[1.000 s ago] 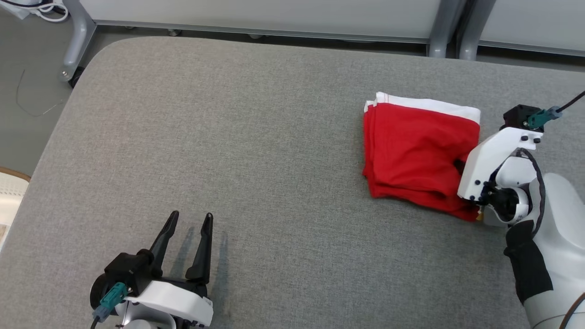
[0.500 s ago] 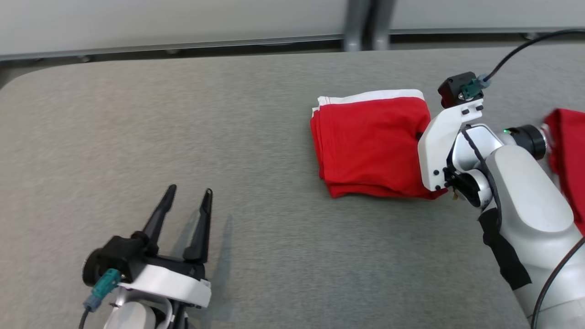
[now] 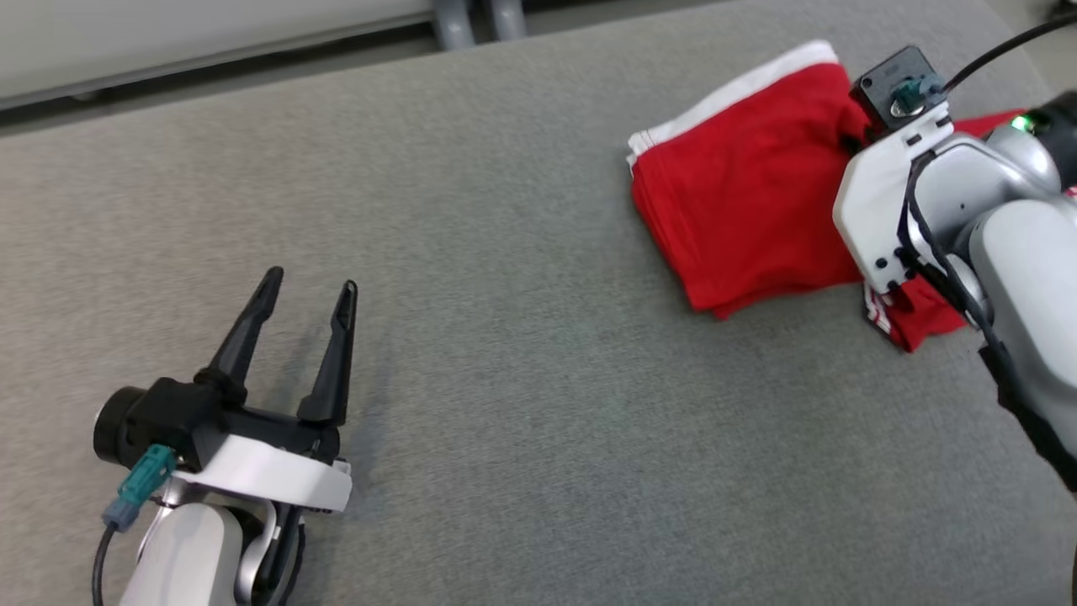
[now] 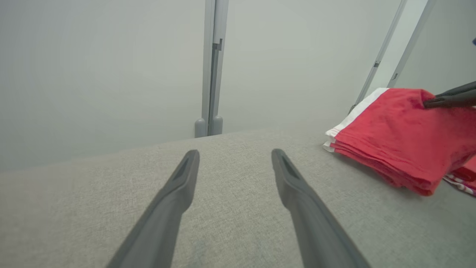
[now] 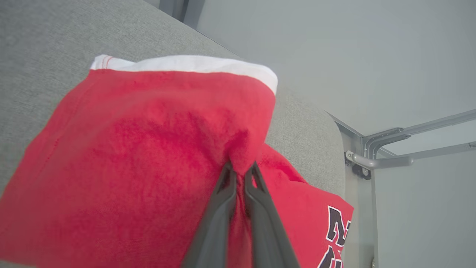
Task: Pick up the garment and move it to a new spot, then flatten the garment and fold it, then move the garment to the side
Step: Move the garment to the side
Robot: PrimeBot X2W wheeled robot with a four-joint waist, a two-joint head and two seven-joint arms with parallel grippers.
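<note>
One folded garment (image 3: 740, 210), one right tool (image 5: 241, 168) pinching it.

Grey fabric tabletop (image 3: 505, 421); pale partition panels (image 4: 93, 67) behind, joined by grey metal posts (image 4: 212, 74).

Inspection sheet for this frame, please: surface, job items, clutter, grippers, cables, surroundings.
Surface: grey fabric-covered table, flat.
Job's things: folded red garment with a white edge, at the table's right.
Clutter: another red piece with lettering partly under the garment; cannot tell if separate.
Grippers: right gripper shut on a pinch of the garment's top layer; left gripper open, holding nothing, over bare table.
Cables: black lead at the right wrist; black lead at the left wrist.
Surroundings: pale panels, grey metal posts.
</note>
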